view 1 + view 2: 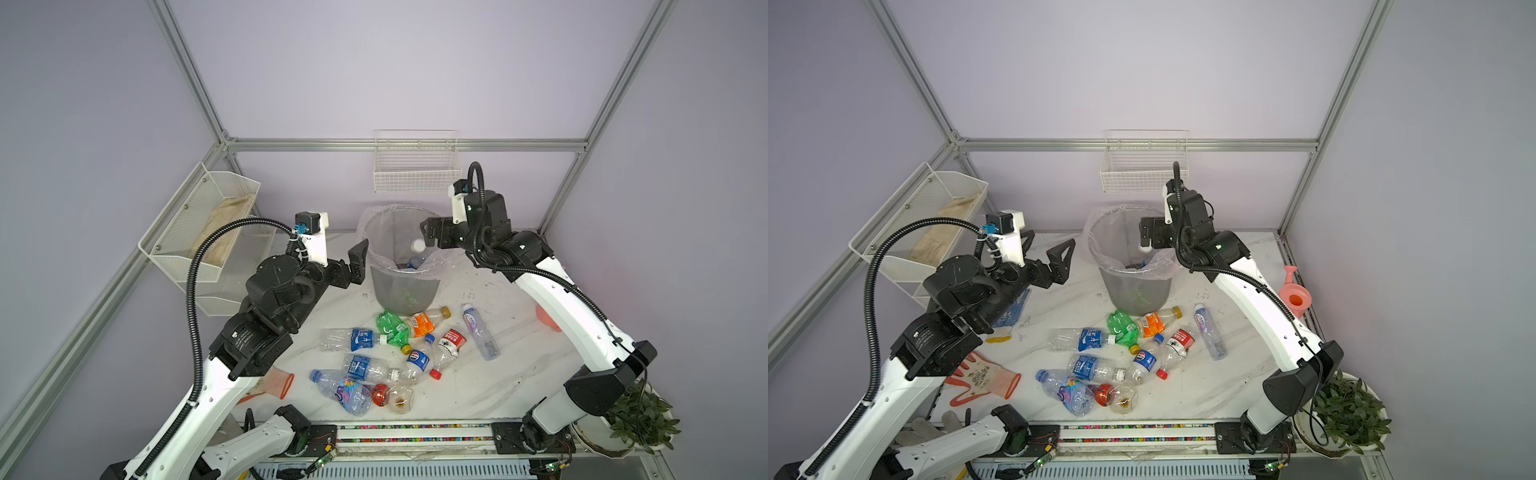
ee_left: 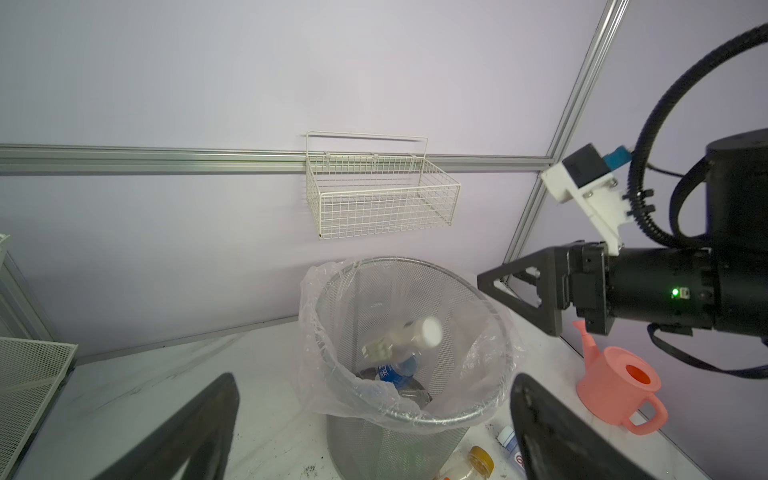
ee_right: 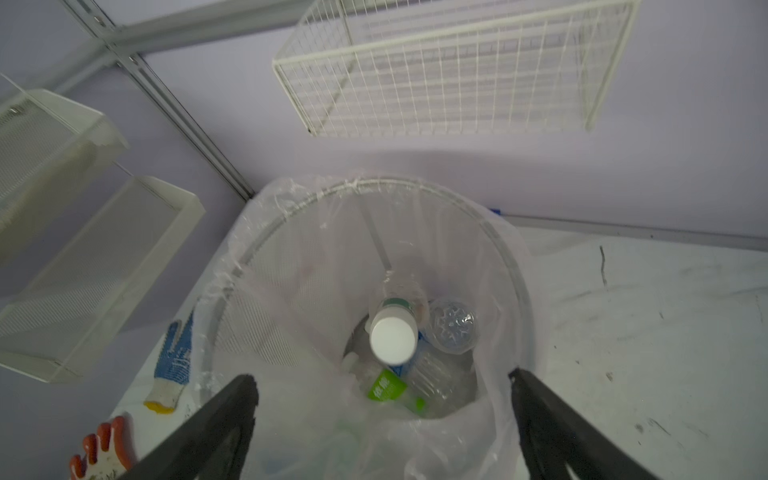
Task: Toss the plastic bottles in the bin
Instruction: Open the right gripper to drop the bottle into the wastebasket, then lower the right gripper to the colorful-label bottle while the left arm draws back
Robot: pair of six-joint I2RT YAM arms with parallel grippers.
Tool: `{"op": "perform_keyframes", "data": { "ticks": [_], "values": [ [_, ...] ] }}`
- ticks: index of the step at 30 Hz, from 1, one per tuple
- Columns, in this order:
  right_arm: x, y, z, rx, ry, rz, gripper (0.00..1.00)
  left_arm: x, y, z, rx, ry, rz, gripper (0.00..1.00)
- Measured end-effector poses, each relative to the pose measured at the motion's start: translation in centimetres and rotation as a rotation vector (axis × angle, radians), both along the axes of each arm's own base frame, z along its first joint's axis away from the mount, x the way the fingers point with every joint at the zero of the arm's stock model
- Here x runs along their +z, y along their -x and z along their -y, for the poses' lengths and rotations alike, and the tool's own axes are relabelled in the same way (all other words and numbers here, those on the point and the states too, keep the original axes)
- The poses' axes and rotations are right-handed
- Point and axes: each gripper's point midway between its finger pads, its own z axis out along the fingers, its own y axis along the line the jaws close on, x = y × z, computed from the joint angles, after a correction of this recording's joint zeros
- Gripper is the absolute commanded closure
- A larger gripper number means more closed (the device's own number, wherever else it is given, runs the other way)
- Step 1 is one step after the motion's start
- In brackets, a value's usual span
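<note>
The bin (image 1: 403, 291) (image 1: 1133, 291), grey mesh lined with a clear bag, stands at the back of the table. My right gripper (image 1: 428, 233) (image 3: 380, 376) hovers open over its rim (image 3: 436, 183). Just below it a clear bottle with a white cap (image 1: 417, 246) (image 2: 415, 332) (image 3: 392, 336) drops free inside the bin, above other bottles lying at the bottom. My left gripper (image 1: 1046, 245) (image 2: 374, 378) is open and empty, left of the bin. Several plastic bottles (image 1: 386, 353) (image 1: 1113, 361) lie in a heap in front of the bin, among them a green one (image 1: 392, 328).
A pink watering can (image 1: 1295, 297) (image 2: 615, 382) stands right of the bin. A white wire basket (image 1: 415, 166) hangs on the back wall, and mesh baskets (image 1: 208, 232) on the left wall. Gloves (image 1: 984, 380) lie front left. A potted plant (image 1: 640, 411) sits front right.
</note>
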Motion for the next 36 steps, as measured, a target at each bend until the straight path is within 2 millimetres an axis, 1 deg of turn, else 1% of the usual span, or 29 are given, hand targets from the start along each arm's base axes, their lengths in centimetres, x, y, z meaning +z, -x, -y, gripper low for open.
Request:
{"op": "perform_keyframes", "data": {
  "ticks": [1,2,5,6,7,8,11,13,18,20,21,24,29,36],
  "values": [
    [0.9,0.5,0.4,-0.001,-0.011,0.018,0.02,0.1,0.1,0.0,0.0,0.001,0.001,0.0],
    [2.4,1.1,0.9,-0.001,-0.029,0.045,0.02,0.1,0.1,-0.1,0.0,0.002,0.002,0.0],
    [8.8,3.9,2.8,-0.002,-0.12,0.175,0.02,0.1,0.1,0.0,0.0,0.001,0.001,0.0],
    [10.7,4.9,3.5,-0.002,-0.15,0.217,0.02,0.0,0.0,0.0,0.0,0.002,0.001,0.0],
    [12.0,5.6,4.1,-0.003,-0.172,0.248,0.03,0.0,0.0,0.0,0.0,0.002,0.001,0.0],
    [13.1,6.3,4.6,-0.005,-0.19,0.275,0.02,0.0,0.0,0.0,0.0,0.002,0.001,0.0],
    [14.4,7.3,5.6,-0.019,-0.21,0.31,0.03,0.0,0.0,0.0,-0.001,0.004,0.0,0.0],
    [14.1,7.3,5.9,-0.029,-0.204,0.306,0.02,0.1,0.1,0.0,-0.002,0.009,-0.001,0.0],
    [10.3,5.9,5.4,-0.056,-0.134,0.226,0.02,0.0,0.0,0.1,-0.004,0.008,-0.003,0.0],
    [9.2,5.6,5.4,-0.063,-0.112,0.2,0.02,-0.1,-0.1,0.1,-0.004,0.007,-0.005,0.0],
    [8.8,5.5,5.5,-0.068,-0.102,0.191,0.03,-0.2,-0.1,0.2,-0.004,0.005,-0.008,0.0],
    [8.3,5.5,5.6,-0.075,-0.092,0.183,0.02,-0.3,-0.3,0.4,-0.008,0.002,-0.012,0.0],
    [6.9,5.9,5.5,-0.049,-0.062,0.167,0.02,-0.4,-0.3,0.4,-0.008,0.001,-0.013,0.0],
    [3.5,7.1,3.8,0.092,-0.007,0.111,0.02,-1.8,-0.4,0.4,-0.004,-0.015,-0.041,0.0]
  ]
}}
